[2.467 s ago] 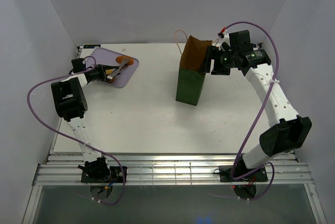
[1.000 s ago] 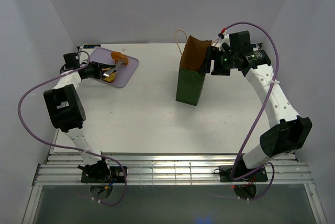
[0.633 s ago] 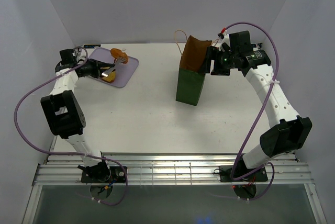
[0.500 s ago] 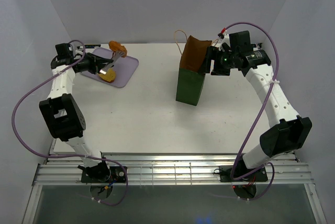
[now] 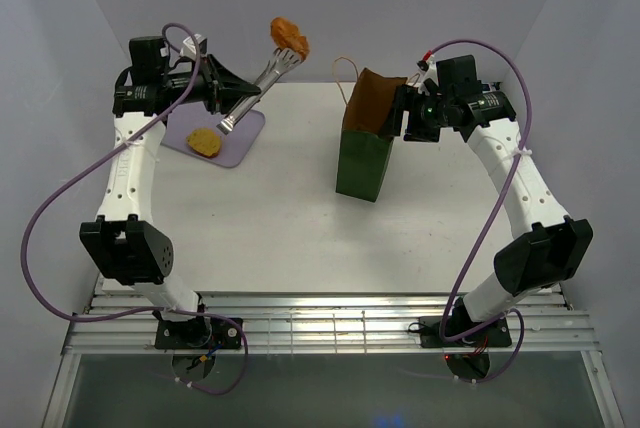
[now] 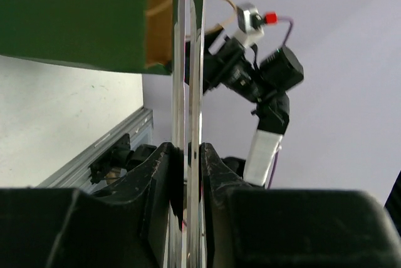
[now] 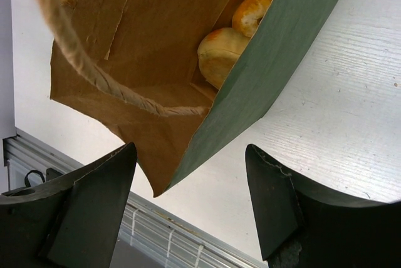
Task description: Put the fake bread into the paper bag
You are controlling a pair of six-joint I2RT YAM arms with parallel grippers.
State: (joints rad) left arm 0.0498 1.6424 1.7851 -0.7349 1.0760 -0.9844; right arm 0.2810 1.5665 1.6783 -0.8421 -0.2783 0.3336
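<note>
My left gripper (image 5: 238,100) is shut on metal tongs (image 5: 262,78), which pinch a brown oval pastry (image 5: 289,36) high in the air, left of the paper bag (image 5: 362,163). In the left wrist view the tongs (image 6: 188,80) run up between my fingers (image 6: 158,168); the pastry is out of that view. A yellowish slice (image 5: 204,141) lies on the lilac tray (image 5: 240,138). My right gripper (image 5: 400,113) is open at the bag's upper right rim. The right wrist view looks into the bag (image 7: 276,49): a ring doughnut (image 7: 254,11) and a bun (image 7: 222,52) lie inside.
The bag stands upright at the middle back of the white table (image 5: 280,228), with its string handle (image 5: 343,70) sticking up behind. The handle (image 7: 81,61) crosses the bag's mouth in the right wrist view. Grey walls close in the table on three sides.
My left arm has lifted the tongs with the brown pastry off the tray, up and to the right toward the bag. The slice stays on the tray. The right arm has not moved.
</note>
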